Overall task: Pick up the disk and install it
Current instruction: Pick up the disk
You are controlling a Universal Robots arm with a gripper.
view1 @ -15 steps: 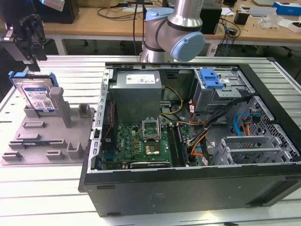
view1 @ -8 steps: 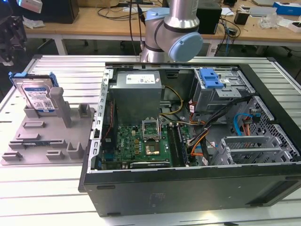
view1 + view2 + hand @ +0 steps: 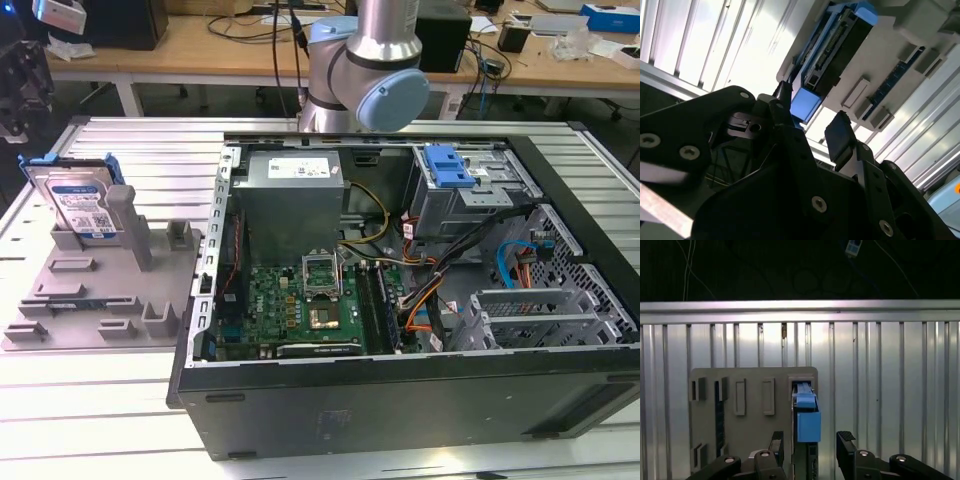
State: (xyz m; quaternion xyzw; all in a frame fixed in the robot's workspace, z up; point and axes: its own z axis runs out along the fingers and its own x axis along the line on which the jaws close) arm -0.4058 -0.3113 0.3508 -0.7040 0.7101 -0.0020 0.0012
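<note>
The disk (image 3: 80,205) stands on edge in the grey tray (image 3: 95,290) on the exterior view's left, its silver face and blue-and-white label showing inside a blue frame. In the first wrist view the disk (image 3: 805,412) appears edge-on as a blue strip in a slot of the tray (image 3: 750,390). My gripper (image 3: 811,444) is open, its black fingers (image 3: 845,440) spread to either side of the disk's line and well clear of it. The second wrist view has the gripper (image 3: 812,127) with nothing between its fingers and the disk (image 3: 837,47) beyond them.
An open computer case (image 3: 400,400) takes up the middle and the exterior view's right, with a motherboard (image 3: 300,300), loose cables and a drive cage (image 3: 460,200) topped by a blue latch piece (image 3: 447,167). The arm's base (image 3: 365,70) rises behind the case. The table is ribbed metal (image 3: 890,390).
</note>
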